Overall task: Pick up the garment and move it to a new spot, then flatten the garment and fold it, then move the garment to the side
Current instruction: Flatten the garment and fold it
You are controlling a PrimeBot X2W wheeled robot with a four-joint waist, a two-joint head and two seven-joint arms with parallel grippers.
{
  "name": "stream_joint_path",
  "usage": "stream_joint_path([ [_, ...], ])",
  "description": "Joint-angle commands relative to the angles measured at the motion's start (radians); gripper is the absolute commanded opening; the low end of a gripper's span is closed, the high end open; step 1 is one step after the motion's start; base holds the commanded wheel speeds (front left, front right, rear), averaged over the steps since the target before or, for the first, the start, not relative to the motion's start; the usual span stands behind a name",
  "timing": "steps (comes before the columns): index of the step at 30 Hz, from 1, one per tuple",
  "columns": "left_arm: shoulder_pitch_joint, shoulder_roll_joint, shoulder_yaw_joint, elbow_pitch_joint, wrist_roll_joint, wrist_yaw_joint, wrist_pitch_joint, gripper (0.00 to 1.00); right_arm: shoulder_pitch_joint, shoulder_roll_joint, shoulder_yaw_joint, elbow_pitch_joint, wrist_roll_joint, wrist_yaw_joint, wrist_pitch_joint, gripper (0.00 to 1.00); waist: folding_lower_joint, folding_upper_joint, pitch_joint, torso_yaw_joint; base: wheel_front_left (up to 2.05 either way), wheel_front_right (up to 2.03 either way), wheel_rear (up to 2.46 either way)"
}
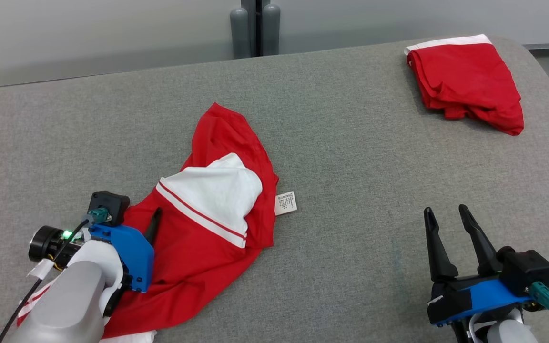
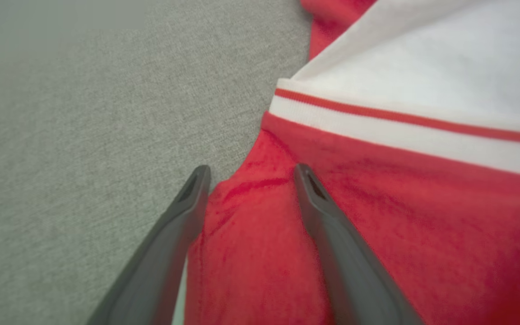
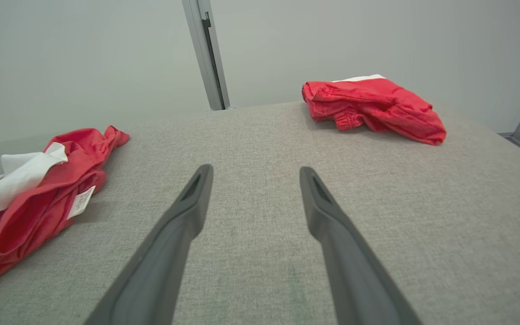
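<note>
On the grey desk (image 1: pixel 350 157), twd the robot's left, the crumpled red-and-white garment (image 1: pixel 208 228) lies in a heap, not yet lifted.

Risks first. The left pincer (image 2: pixel 252 170) has its fingers apart, straddling a red edge fold just below the white striped band (image 2: pixel 400 131). If it closes w/ one finger on bare desk it may nip only the top layer or slip off, and the cloth could drop mid-move. The garment is bunched and doubled over, so a one-edge lift could bring it up twisted, making flattening harder. A second red garment (image 1: pixel 465 81), folded, sits at the far right corner, so the new spot should stay well apart from it.

Position: the garment's left edge runs between the left pincer's fingers, one over desk, the other over cloth. Touching or not, can't tell. The right pincer (image 1: pixel 445 209), fingers also apart and empty, hovers over bare desk well to the garment's right, past the care label (image 1: pixel 285 203).
</note>
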Motion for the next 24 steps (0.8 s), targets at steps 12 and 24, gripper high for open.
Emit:
stream_joint_path([
  [12, -0.097, 0.036, -0.145, 0.065, -0.074, 0.001, 0.010, 0.00, -0.001, -0.011, -0.026, -0.005, -0.008, 0.001, -0.003, 1.00, 0.0001, 0.0000, -0.002, 0.013, 0.00, 0.00, 0.00],
  [24, -0.275, 0.114, -0.009, 0.135, -0.128, 0.065, -0.206, 0.00, -0.014, -0.019, -0.042, -0.014, -0.008, 0.001, -0.003, 1.00, 0.0001, 0.0000, 0.011, 0.014, 0.00, 0.00, 0.00],
])
